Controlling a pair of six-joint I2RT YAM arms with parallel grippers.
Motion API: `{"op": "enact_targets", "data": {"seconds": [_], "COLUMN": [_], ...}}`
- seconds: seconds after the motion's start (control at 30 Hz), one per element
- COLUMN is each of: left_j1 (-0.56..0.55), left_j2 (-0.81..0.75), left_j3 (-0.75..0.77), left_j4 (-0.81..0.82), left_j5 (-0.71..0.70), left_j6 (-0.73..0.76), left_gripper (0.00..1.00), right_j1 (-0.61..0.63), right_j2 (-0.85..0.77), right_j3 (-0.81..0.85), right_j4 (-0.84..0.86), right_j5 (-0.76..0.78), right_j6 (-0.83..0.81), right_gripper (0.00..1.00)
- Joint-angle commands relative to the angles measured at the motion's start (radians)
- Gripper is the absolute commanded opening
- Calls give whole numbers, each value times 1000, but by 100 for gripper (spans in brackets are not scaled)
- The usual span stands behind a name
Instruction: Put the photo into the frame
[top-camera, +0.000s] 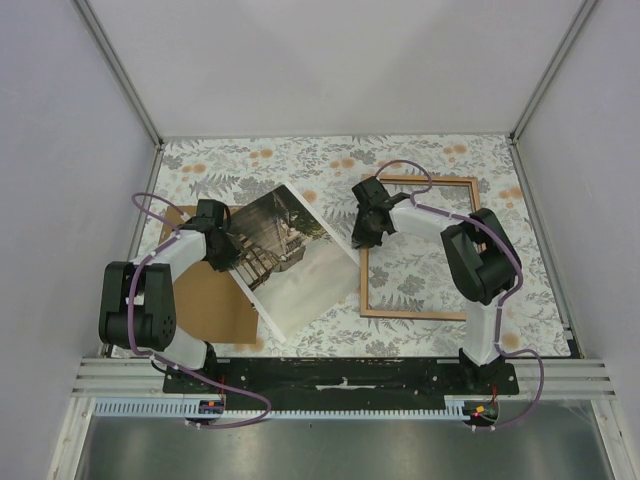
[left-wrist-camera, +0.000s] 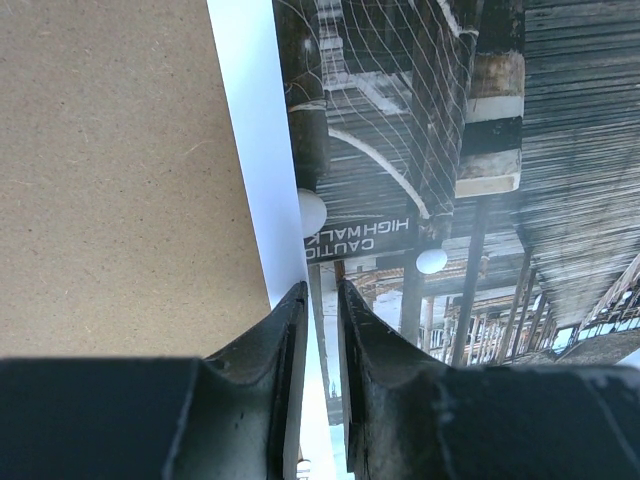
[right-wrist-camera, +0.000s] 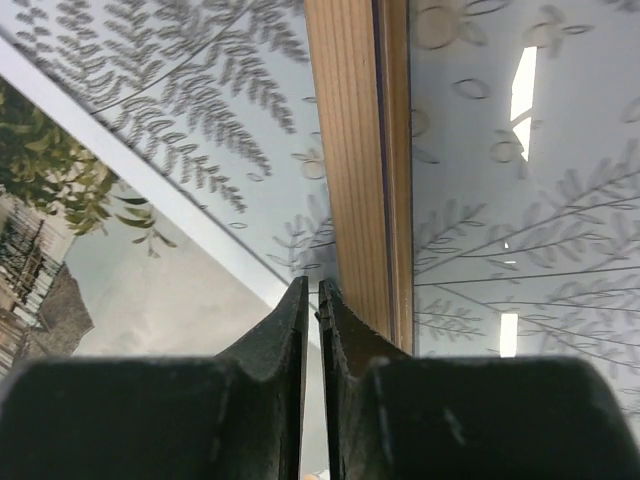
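The photo (top-camera: 295, 255) lies picture side up, turned at an angle, left of the table's middle. Its left part rests on the brown backing panel (top-camera: 210, 300). My left gripper (top-camera: 228, 250) points down at the photo's left edge. In the left wrist view its jaws (left-wrist-camera: 322, 288) stand a narrow gap apart over the photo's (left-wrist-camera: 400, 150) white border, pinching nothing. The frame (top-camera: 415, 315) lies flat on the right, wood-coloured side up. My right gripper (top-camera: 368, 236) is between the photo's right corner and the frame's left rail (right-wrist-camera: 355, 150). Its jaws (right-wrist-camera: 312, 285) are nearly together, with only a slit, beside the photo (right-wrist-camera: 120, 290).
A floral cloth (top-camera: 430, 165) covers the table. Grey enclosure walls stand close on the left, right and back. The backing panel (left-wrist-camera: 110, 170) reaches towards the table's left edge. A purple cable loops over each arm.
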Motion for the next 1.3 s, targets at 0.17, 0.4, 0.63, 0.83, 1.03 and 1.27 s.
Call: {"op": "enact_targets", "data": {"seconds": [0.17, 0.4, 0.63, 0.83, 1.03, 1.27], "left_j1": [11, 13, 13, 13, 14, 40], "left_j2": [6, 6, 1, -41, -187, -226], "left_j3": [-2, 0, 6, 41, 66, -12], "left_j4": [-14, -14, -14, -20, -88, -47], "left_j5": [-45, -42, -33, 26, -33, 5], "left_j6": [-10, -12, 1, 19, -4, -15], "left_gripper": [25, 25, 25, 28, 56, 68], "right_j1": [-102, -137, -154, -142, -73, -30], "right_j2": [-62, -74, -100, -112, -88, -1], "right_j3": [-95, -136, -176, -135, -21, 88], "right_j4": [-8, 10, 44, 58, 21, -24], "right_j5": [44, 27, 10, -65, -65, -116], "right_j6": [-89, -108, -123, -174, -243, -302], "right_gripper": [17, 18, 24, 36, 47, 54]}}
